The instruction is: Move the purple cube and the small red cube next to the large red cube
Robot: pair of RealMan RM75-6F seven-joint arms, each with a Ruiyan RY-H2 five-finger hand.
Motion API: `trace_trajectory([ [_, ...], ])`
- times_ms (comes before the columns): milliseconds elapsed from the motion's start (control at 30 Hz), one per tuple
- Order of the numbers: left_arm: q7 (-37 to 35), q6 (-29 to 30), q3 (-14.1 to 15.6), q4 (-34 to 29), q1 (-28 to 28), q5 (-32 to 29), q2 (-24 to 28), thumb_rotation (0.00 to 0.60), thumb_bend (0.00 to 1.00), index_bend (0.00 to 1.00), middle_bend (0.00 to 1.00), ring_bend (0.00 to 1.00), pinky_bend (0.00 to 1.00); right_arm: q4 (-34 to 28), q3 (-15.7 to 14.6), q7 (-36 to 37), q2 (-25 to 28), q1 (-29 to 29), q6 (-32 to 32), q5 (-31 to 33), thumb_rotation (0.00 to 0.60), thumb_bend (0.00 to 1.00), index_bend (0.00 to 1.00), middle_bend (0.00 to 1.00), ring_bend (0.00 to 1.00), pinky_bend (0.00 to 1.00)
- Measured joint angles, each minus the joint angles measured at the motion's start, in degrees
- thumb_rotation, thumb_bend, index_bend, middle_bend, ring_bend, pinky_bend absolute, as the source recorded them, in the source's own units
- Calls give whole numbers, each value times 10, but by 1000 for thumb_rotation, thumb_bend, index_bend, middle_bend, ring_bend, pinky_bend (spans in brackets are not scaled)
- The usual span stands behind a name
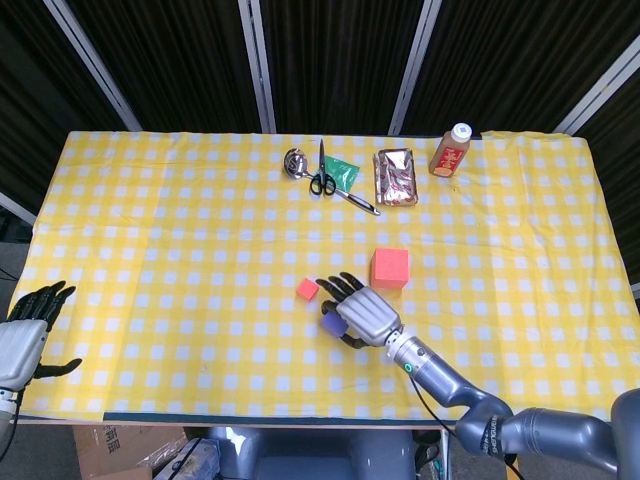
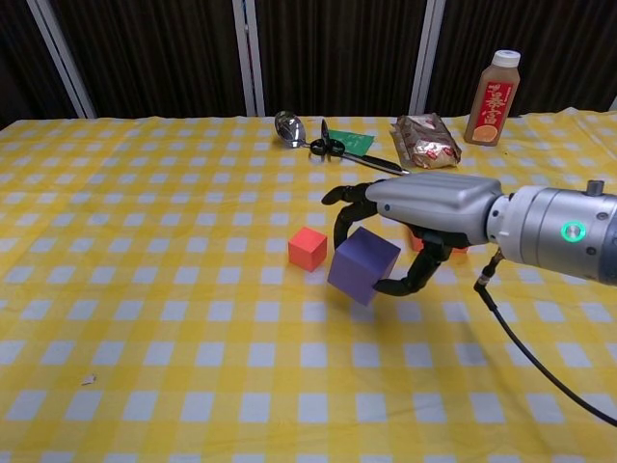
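Yellow-and-white checked cloth (image 1: 150, 230) covers the table. The right hand (image 2: 424, 207) is seen clasping the purple cube (image 2: 363, 265), which is lifted clear of the cloth and tilted, just beside the small red cube (image 2: 308, 248). The large red cube (image 1: 389, 268) is set just behind the hand and is mostly hidden in the chest view. The left hand (image 1: 25, 335) is held at the table's near left edge, fingers spread, nothing grasped. At the far side a bottle (image 2: 492, 98) with an unreadable red label, a foil packet (image 2: 424, 141), scissors (image 1: 322, 175) and a spoon (image 2: 288, 128) are laid.
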Motion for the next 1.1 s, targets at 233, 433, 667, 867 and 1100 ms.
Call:
trace_trajectory([
  [233,-3,-9,2,-2,-3,-1,3,600,41,0,0,0,55,-2,35,-73,-27,18,24,132,600,418,453,50,0,0],
  [433,-7,-17,4,-5,-6,0,7,600,41,0,0,0,55,16,64,-162,-82,52,71,246,600,419,453,50,0,0],
  [667,-19,-32,5,-7,-12,-5,14,600,41,0,0,0,55,94,93,-207,-154,91,113,321,600,418,453,50,0,0],
  [867,-26,-40,9,-10,-15,-3,20,600,41,0,0,0,55,176,113,-241,-208,120,138,367,600,418,453,50,0,0],
  [1100,-29,-43,10,-11,-16,-4,23,600,41,0,0,0,55,183,118,-262,-216,125,150,391,600,418,453,50,0,0],
])
